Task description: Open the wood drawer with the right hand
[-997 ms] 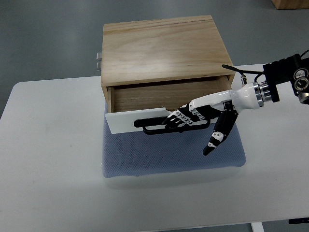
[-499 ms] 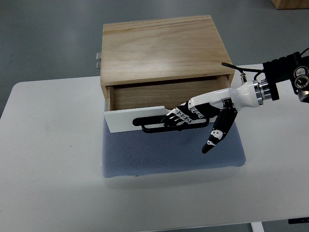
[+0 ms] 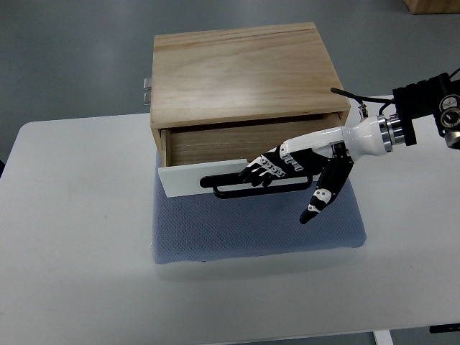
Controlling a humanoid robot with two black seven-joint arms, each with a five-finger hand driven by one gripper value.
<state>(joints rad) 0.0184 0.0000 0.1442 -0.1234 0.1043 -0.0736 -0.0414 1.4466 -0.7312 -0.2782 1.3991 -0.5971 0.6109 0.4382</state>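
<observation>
The right hand had its fingers hooked over the black handle of the partly open drawer; the blue mat lay below the fingertips, thumb hanging free.

The right arm is cut off by the picture's right edge. The robot hand hides the right part of the drawer front and some of the black handle. The bench runs past the bottom edge.
</observation>
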